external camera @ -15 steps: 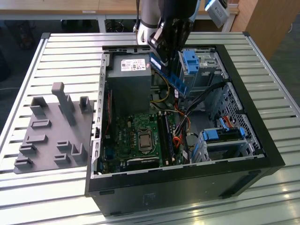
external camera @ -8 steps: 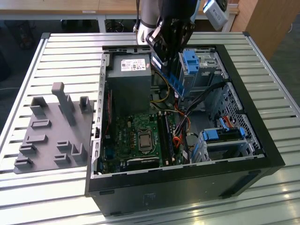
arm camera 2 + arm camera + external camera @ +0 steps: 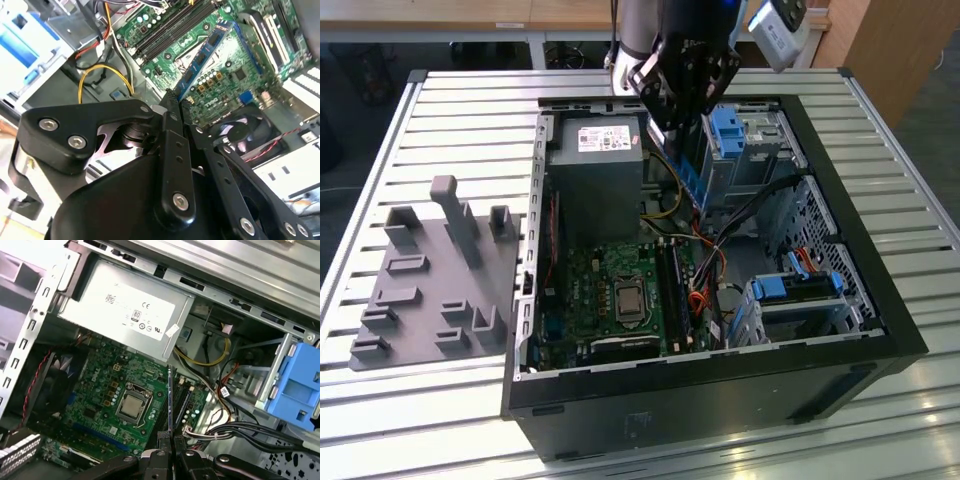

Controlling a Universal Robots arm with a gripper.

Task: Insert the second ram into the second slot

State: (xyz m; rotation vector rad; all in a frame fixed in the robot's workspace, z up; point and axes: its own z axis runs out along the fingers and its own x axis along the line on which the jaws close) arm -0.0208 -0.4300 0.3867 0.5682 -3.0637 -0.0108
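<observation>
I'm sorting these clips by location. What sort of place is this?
Probably a robotics lab workbench: an open computer case lies on a slatted metal table beside a grey parts fixture, and the gripper holds the second ram above the case.

A slatted metal table bears an open computer case and a grey fixture tray

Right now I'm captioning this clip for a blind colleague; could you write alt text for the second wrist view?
The black pincer grips the second ram, a thin blue stick, held above the green motherboard. Dark memory slots lie beyond it, and a yellow cable loops nearby.
</observation>
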